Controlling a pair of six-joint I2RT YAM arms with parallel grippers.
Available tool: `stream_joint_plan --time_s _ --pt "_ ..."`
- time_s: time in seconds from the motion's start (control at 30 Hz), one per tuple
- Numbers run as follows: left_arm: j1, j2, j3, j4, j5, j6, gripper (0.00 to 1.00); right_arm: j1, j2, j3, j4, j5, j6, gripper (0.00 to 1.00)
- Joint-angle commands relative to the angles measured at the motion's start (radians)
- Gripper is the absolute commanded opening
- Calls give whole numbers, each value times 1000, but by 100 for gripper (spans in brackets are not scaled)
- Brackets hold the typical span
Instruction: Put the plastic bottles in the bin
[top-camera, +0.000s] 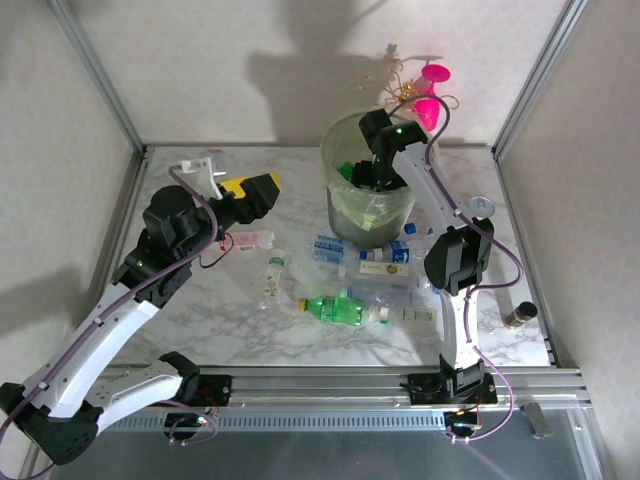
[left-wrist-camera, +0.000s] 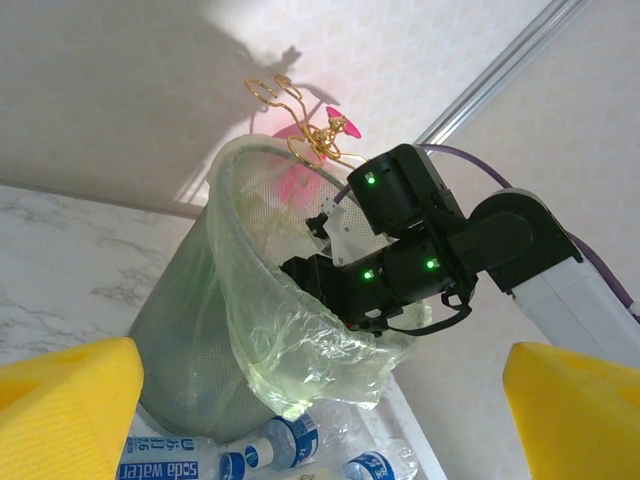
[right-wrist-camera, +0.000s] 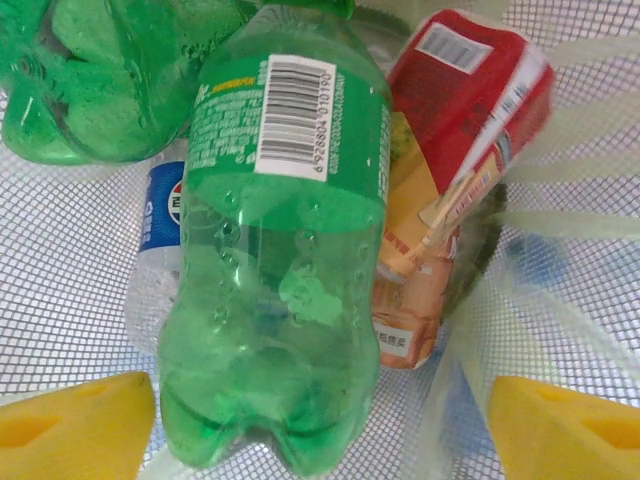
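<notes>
Green plastic bottle, dimpled, glossy, in bag-lined mesh bin, left jaws spread, right jaws spread.

Top view: the right gripper is sunk in the bin, fingertips concealed below its rim. Left wrist view: the left gripper's yellow pad masks the bin's lower left base; the bottles beneath are cut off by the bottom edge. Right wrist view: the green bottle runs past the top edge; the red-labelled bottle is blurred, its print unreadable.

Right arm plugs the bin mouth; bottles crowd the bench in front, leaving passage at near left.
</notes>
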Motion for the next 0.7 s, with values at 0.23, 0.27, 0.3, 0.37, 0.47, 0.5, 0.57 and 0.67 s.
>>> stream_joint_plan --time_s 0.23,0.27,0.3,0.37,0.47,0.5,0.57,0.67 --pt "10 6 39 12 -2 4 93 4 -137 59 32 53 14 93" --pt "11 11 48 8 -4 2 93 4 -158 56 41 58 16 94" --pt "11 17 57 5 -5 -1 93 4 -186 52 52 60 11 94" --pt "11 28 73 3 -4 -10 93 3 -245 26 84 73 3 97" --pt "11 46 99 -26 -44 -29 93 -2 -354 -43 150 52 -10 99" --pt "11 51 108 -44 -68 -33 93 -3 -398 -70 178 65 -5 99" --pt "10 55 117 -92 -120 -35 92 -5 -509 -156 262 65 -17 99" --pt "12 43 98 -136 -173 -42 92 -37 -656 -292 383 20 -25 99"
